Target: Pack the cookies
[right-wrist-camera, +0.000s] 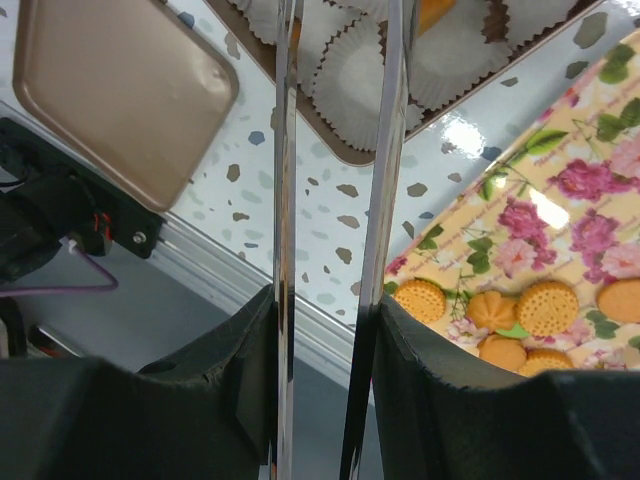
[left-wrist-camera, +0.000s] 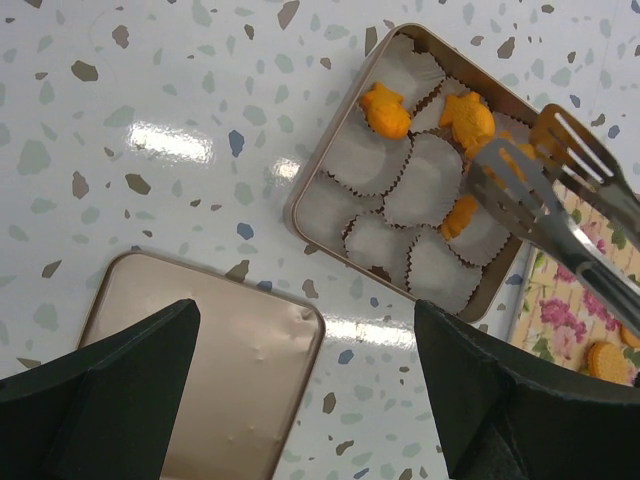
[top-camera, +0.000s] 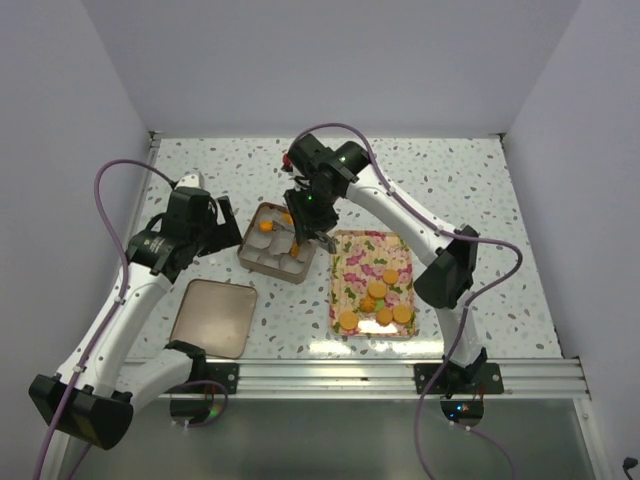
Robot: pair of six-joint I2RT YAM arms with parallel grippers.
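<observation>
- The cookies (top-camera: 378,290) are in two groups. Several round orange ones lie loose on the floral tray (top-camera: 372,238), mostly in its nearer half.
- Three more orange cookies (left-wrist-camera: 385,110) sit in white paper cups (left-wrist-camera: 425,180) inside the open tin (left-wrist-camera: 300,200): two at the tin's far end and one near its right side.
- One more orange piece (left-wrist-camera: 505,155) is pinched between the tips of the metal tongs (left-wrist-camera: 560,200), above the tin's right side.
- In the top view the tin is just beside the tray, at the tray's 10 o'clock. The tin's lid (top-camera: 213,317) lies flat on the table (top-camera: 450,180), apart from the tin at its 7 o'clock.
- The right fingers (right-wrist-camera: 430,390) are partly closed and press on the tongs' two arms, squeezing them toward each other. This arm reaches in from 4 o'clock and hangs over the tin.
- The left fingers (left-wrist-camera: 100,400) are spread wide and hold nothing. They hover above the table between the lid and the tin, at the tin's 9 o'clock in the top view.
</observation>
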